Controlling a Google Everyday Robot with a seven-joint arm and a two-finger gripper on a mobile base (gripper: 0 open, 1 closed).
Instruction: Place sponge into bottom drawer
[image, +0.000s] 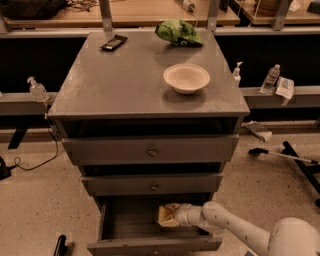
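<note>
The bottom drawer (125, 220) of the grey cabinet stands pulled open, its dark interior showing. A pale yellow sponge (167, 217) is inside it at the right of centre, low near the drawer floor. My gripper (171, 215) reaches into the drawer from the right on the end of the white arm (230, 228), and is right at the sponge. The yellowish fingers and the sponge blend together. Whether the sponge rests on the drawer floor is hidden.
On the cabinet top (120, 80) are a white bowl (186, 77), a green crumpled bag (178, 32) and a dark phone-like object (113, 42). The two upper drawers (150, 150) are slightly pulled out. Bottles (270, 77) stand on a side ledge. Tools lie on the floor at right (280, 155).
</note>
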